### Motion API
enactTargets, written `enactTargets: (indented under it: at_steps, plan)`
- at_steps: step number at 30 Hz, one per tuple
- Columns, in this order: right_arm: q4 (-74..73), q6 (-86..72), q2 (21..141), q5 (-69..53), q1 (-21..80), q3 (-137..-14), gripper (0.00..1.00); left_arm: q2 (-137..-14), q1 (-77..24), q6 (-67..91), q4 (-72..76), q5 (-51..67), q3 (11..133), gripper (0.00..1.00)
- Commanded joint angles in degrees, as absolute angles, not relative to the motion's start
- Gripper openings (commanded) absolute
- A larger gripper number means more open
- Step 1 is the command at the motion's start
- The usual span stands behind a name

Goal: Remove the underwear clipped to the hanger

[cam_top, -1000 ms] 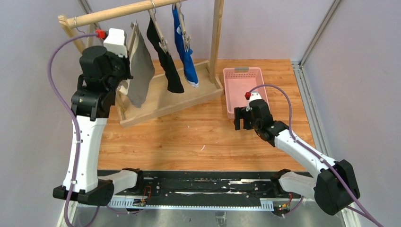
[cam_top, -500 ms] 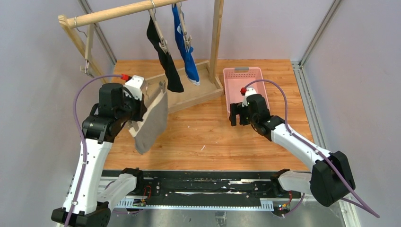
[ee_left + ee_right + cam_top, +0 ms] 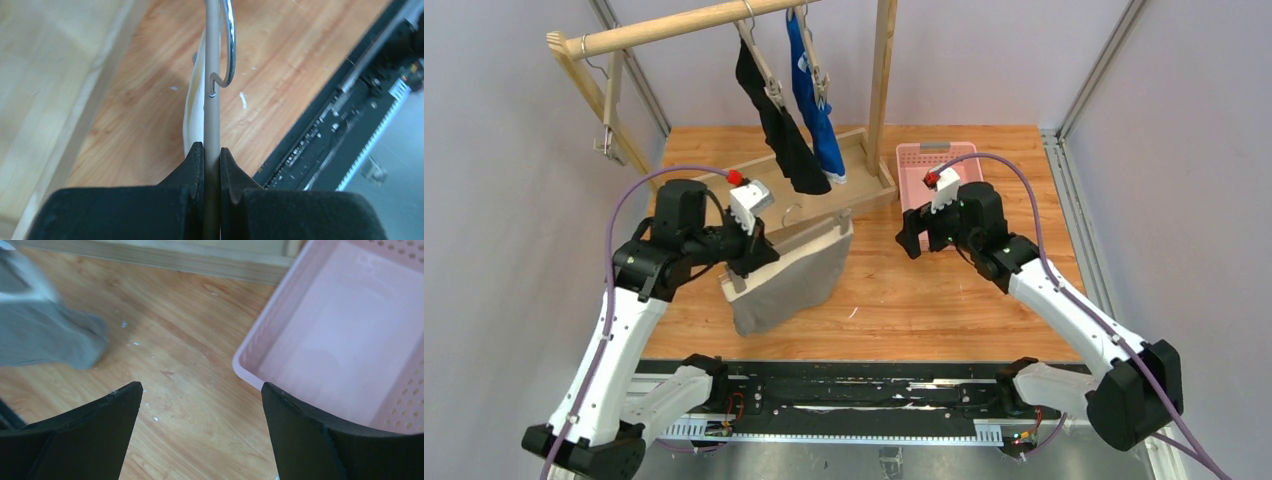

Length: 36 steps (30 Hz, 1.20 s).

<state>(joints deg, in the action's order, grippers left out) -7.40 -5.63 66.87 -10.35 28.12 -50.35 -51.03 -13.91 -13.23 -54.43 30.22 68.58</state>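
Observation:
My left gripper (image 3: 759, 250) is shut on the thin bar of a hanger (image 3: 212, 100), whose metal hook (image 3: 227, 50) points away from me. The grey underwear (image 3: 784, 282) hangs from that hanger, off the rack, over the wooden table. A pale edge of its cloth (image 3: 192, 112) shows beside the bar. The black underwear (image 3: 786, 145) and the blue underwear (image 3: 820, 115) hang clipped on the wooden rail (image 3: 684, 25). My right gripper (image 3: 914, 240) is open and empty, right of the grey underwear (image 3: 45, 340). In the right wrist view the gripper (image 3: 200, 390) is over bare table.
A pink basket (image 3: 969, 160) lies at the back right; its rim (image 3: 260, 340) is just right of my right gripper. The rack's wooden base (image 3: 864, 195) and post (image 3: 882, 80) stand behind. An empty hanger (image 3: 609, 115) hangs at the rail's left end.
My left gripper has carried the hanger with the grey underwear off the rail, down and right over the table. My right gripper has moved a little back and left, towards it.

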Motion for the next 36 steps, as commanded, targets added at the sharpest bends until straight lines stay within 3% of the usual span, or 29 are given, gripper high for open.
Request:
enactTargets:
  at_steps: [1,5,14,23,36]
  plan:
    - [-8.2,-1.1,62.9,-23.2,27.8,-53.2,0.91,-54.5,-21.2,-17.2,-52.9,35.2,68.9,0.0]
    - [-5.5,-1.7,59.8,-32.0,27.8,-52.9,0.92,-58.7,-27.0,-19.8,-52.8,32.6,71.5,0.0]
    - [-3.7,1.7,57.6,-48.6,27.3,-54.8,0.92,-60.7,-27.4,-22.5,-47.2,35.1,73.0,0.0]
    - [-2.5,4.6,60.3,-54.1,24.8,-59.2,0.91,-57.2,-27.4,-26.2,-43.4,45.0,72.9,0.0]
    - [2.9,0.3,64.2,-65.5,19.9,-63.4,0.88,-54.8,-27.5,-25.7,-42.9,44.2,71.0,0.0]
